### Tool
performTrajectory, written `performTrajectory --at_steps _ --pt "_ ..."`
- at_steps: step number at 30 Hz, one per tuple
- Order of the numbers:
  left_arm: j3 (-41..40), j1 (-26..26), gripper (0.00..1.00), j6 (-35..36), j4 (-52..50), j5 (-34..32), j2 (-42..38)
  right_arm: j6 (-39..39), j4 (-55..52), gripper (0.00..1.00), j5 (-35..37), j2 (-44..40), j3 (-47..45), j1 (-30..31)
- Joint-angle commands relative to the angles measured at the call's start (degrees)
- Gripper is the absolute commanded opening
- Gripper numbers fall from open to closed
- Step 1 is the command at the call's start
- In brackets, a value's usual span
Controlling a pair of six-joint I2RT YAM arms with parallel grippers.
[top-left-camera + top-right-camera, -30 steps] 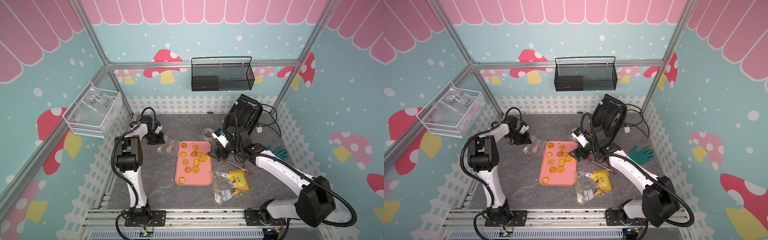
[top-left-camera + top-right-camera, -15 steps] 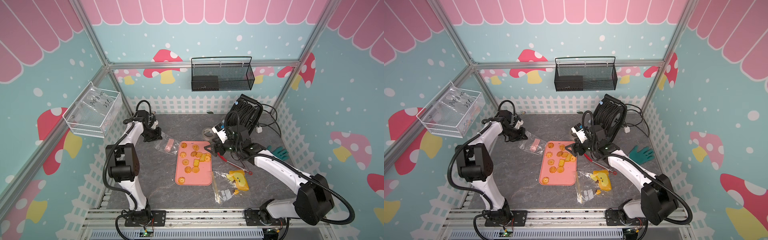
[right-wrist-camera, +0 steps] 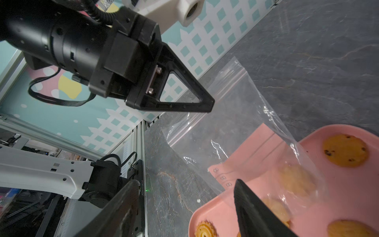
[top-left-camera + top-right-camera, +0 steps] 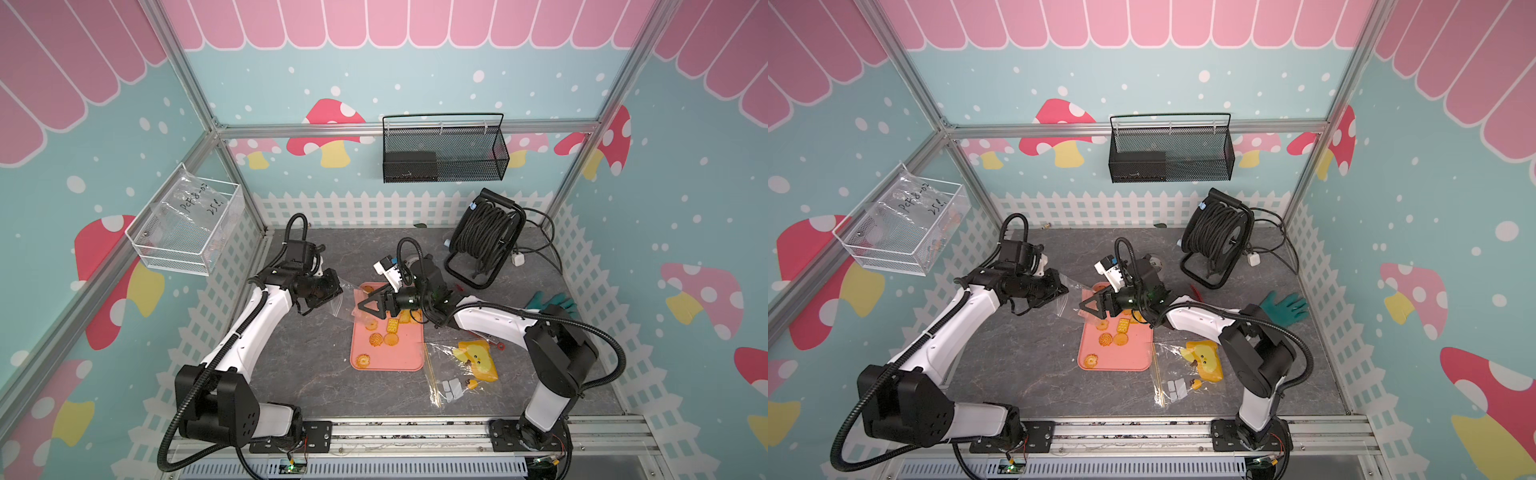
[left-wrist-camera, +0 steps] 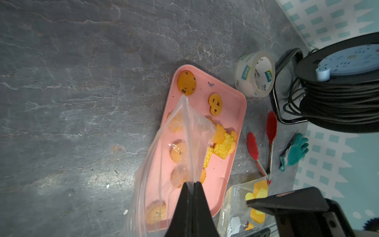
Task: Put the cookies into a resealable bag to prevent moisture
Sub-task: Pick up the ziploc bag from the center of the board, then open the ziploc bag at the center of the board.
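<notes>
left claw (image 5: pixel 191 185) is clamped on the bag (image 5: pixel 184 133), dangling mid-frame over the cookies (image 5: pixel 186 82); right claw (image 3: pixel 185 182) is spread apart beside it.

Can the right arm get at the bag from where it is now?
Probably yes: the left gripper pinches the resealable bag up over the pink tray, and the open right gripper sits just before it, nothing between.

Left gripper (image 4: pixel 1064 293) pinches one edge of small clear plastic zip bag (image 4: pixel 1074 300). Bag spans across to right gripper (image 4: pixel 1087 308), which sits over far end of pink rectangular tray (image 4: pixel 1133 362). Golden-orange cookies (image 4: pixel 1106 339) lie on tray.
</notes>
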Motion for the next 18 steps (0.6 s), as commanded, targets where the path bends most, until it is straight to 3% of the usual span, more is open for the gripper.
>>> performTrajectory --at_steps 1,9,18 --pt "-1.37 -1.41 0.0 -8.88 6.69 1.09 -1.84 3.32 5.14 0.72 -2.39 3.76 3.34 0.92" --pt "-1.16 -3.51 0.0 -10.28 7.11 1.64 -2.04 2.85 4.05 0.65 -2.43 10.6 9.5 1.7" --pt "-1.78 -4.63 0.0 -11.99 7.74 2.03 -2.36 5.14 6.42 0.6 -1.79 12.86 11.53 1.7"
